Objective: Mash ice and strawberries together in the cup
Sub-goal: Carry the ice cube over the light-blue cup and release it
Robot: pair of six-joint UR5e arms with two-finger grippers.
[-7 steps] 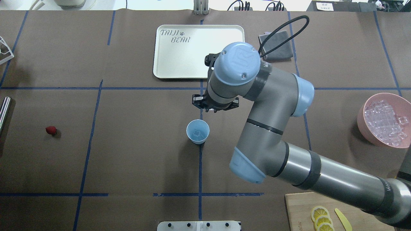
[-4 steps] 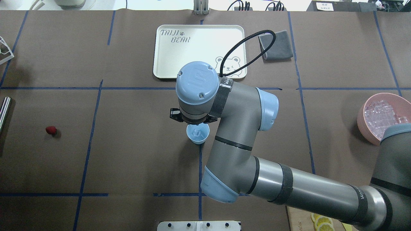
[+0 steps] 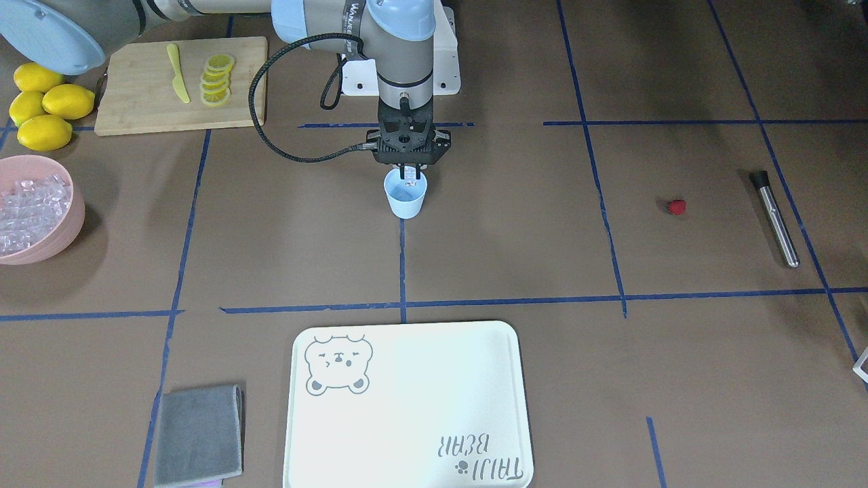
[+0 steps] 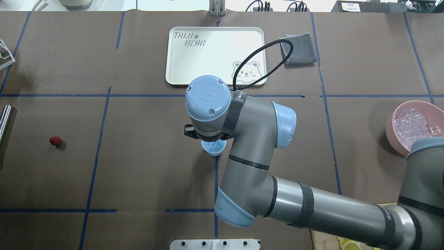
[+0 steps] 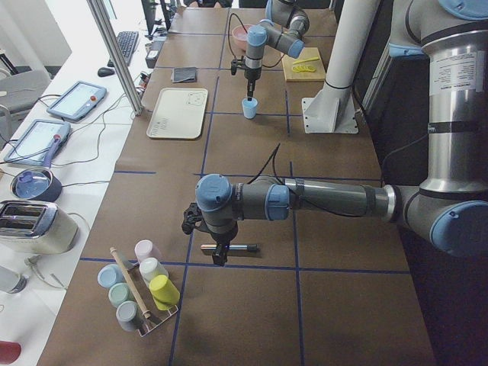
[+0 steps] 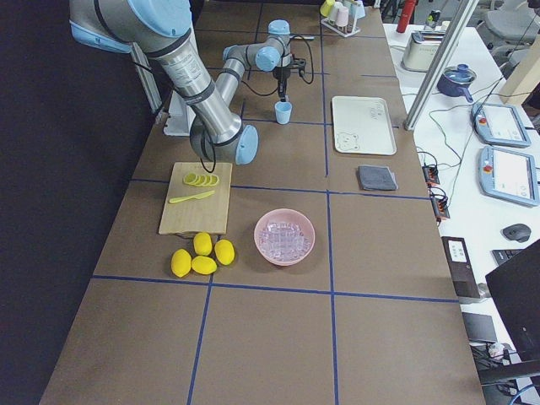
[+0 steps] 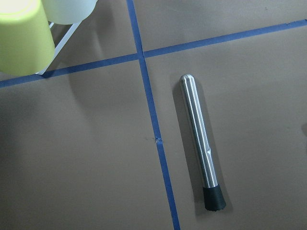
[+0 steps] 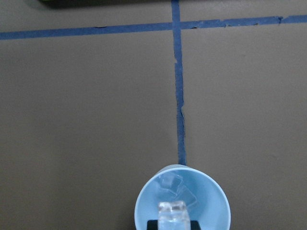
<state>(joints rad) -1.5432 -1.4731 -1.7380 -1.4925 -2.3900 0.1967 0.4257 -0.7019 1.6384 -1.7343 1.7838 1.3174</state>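
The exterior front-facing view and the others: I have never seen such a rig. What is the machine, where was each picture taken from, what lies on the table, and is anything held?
Two robot arms with two-finger grippers work at a brown table. One camera faces the robot, one looks down from behind it, two stand at the table's ends, and one rides on each wrist. The right gripper holds an ice cube over the cup, which has more ice inside. Also there: a strawberry, a metal rod, a pink bowl of ice, a tray, a grey cloth, lemons, a cutting board. The left gripper hangs near the rod; whether open, I cannot tell.
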